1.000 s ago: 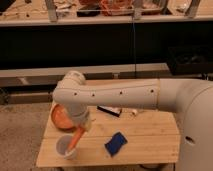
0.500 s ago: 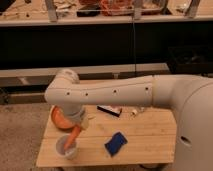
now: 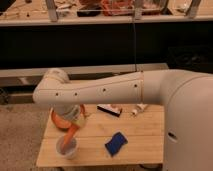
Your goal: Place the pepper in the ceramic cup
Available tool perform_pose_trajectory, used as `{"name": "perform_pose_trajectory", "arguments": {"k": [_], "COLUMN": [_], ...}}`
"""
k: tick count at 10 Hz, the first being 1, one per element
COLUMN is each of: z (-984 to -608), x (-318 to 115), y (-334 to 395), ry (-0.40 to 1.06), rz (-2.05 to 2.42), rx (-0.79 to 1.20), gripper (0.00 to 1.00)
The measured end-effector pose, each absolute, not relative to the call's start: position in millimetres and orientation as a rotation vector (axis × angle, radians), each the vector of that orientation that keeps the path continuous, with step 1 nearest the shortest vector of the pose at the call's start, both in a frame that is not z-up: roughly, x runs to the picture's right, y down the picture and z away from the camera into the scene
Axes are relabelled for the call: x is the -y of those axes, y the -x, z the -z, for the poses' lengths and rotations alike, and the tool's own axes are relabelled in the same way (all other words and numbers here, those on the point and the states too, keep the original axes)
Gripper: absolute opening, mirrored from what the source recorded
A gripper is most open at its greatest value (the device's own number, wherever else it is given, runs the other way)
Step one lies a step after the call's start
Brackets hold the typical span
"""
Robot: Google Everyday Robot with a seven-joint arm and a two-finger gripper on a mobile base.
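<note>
The pepper (image 3: 72, 133) is slim and orange-red. It hangs tilted from my gripper (image 3: 76, 124), with its lower tip at the mouth of the ceramic cup (image 3: 66, 147). The cup is small and pale grey-white and stands upright at the front left of the wooden table (image 3: 140, 135). My gripper is shut on the pepper's upper end, just above and right of the cup. My white arm crosses the view from the right and hides part of the table's back.
A wide orange bowl (image 3: 59, 120) sits just behind the cup, partly hidden by my arm. A blue cloth-like object (image 3: 116, 144) lies right of the cup. A dark flat packet (image 3: 110, 110) and a small white item (image 3: 138, 109) lie near the back edge.
My gripper has moved slightly up and left with the pepper, bringing its tip to the cup's mouth. The cup, the bowl and the blue object have not moved.
</note>
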State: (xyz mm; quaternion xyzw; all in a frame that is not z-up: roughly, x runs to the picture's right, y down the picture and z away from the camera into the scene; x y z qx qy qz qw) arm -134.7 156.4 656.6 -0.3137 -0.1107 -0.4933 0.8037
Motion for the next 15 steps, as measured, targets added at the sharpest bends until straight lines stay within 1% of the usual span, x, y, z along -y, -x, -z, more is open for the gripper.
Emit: {"name": "perform_pose_trajectory", "arguments": {"k": [7,8,9,10,11,12,13,15], "z": [-673.6,-674.8,-676.1,-675.9,-677.3,-678.2,-679.6,-681.5], "x": [-168.4,-169.5,-171.0,-173.5,-176.2,-178.9,-180.6,-183.1], "y": [150.1,150.6,152.2,155.0,157.2,158.9,158.7,159.5], "ry": [0.674,0.672,0.664,0.660,0.657,0.656,0.655,0.656], "rz": [1.090,1.093,1.106,1.117,1.127,1.132,1.133,1.136], "rx": [0.238,0.238,0.230,0.223,0.215,0.212,0.206,0.202], "gripper": [0.14,0.16,0.26,0.33,0.34,0.31,0.25,0.24]}}
